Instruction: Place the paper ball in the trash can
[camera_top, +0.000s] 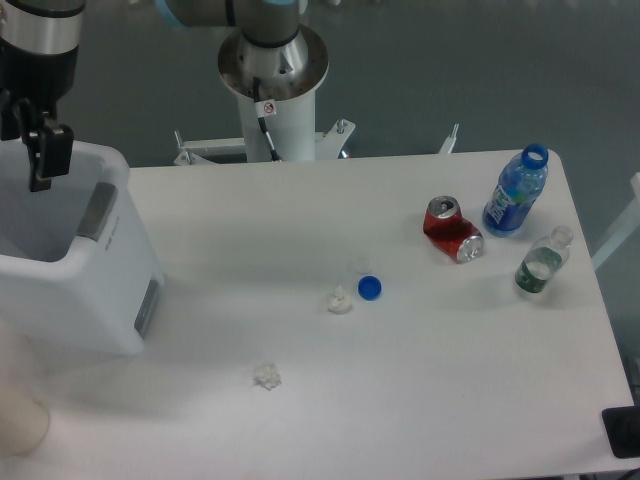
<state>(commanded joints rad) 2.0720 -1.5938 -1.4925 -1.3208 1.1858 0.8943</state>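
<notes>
Gripper (28, 150) hanging over the open trash can (95, 290) at the table's left edge, fingers standing apart with nothing between them, two crumpled white paper balls on the table, crushed red can (452, 229) lying beside a blue bottle (515, 192).

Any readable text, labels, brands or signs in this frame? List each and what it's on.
No text can be read here.
Round red-and-white prohibition sticker on the white robot pedestal: a sign only, its symbol too small to make out.
Crushed red drink can: printing blurred, no brand legible.
Blue-labelled plastic bottle: label text too small to read.
Small clear green-labelled bottle: label unreadable.
</notes>
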